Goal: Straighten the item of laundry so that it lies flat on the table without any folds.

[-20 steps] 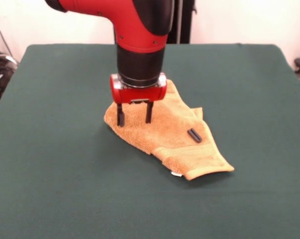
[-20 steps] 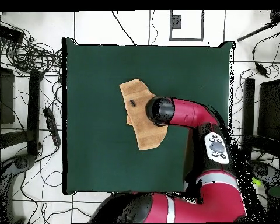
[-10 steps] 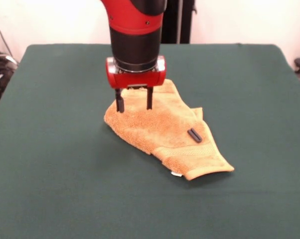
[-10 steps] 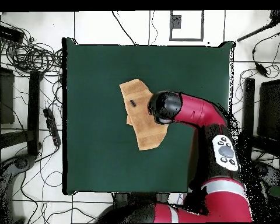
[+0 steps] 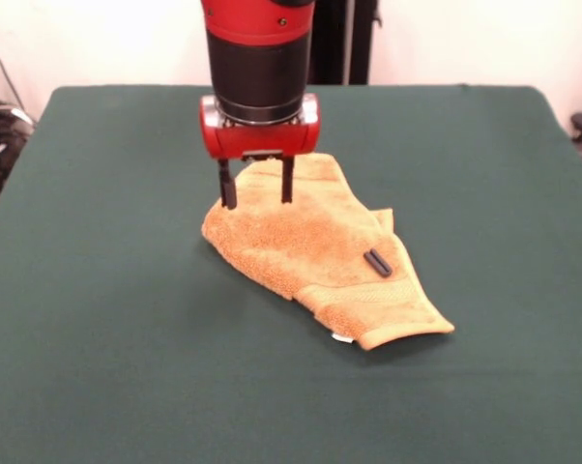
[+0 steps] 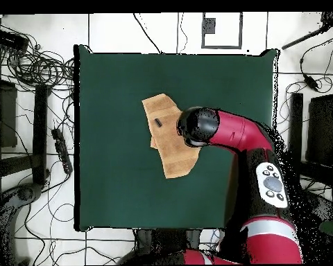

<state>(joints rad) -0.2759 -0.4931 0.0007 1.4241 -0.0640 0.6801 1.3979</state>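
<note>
The golden-orange towel [image 5: 315,253] lies crumpled near the middle of the dark green table [image 5: 107,319], folded over itself, with a ribbed band and a small white tag at its near right end. In the overhead view the towel [image 6: 165,131] shows as a bent shape, partly under the arm. My gripper [image 5: 257,196] hangs open well above the towel's far left part, its two black fingers [image 5: 227,188] apart and holding nothing. In the overhead view the arm's wrist hides the gripper.
A small black cylinder [image 5: 376,262] rests on the towel right of the gripper, and appears again as the black cylinder [image 6: 158,123] from above. Cables and equipment [image 6: 30,62] lie on the floor around the table.
The gripper has risen from the towel's surface almost straight up, still open. The towel and the black cylinder have not moved.
</note>
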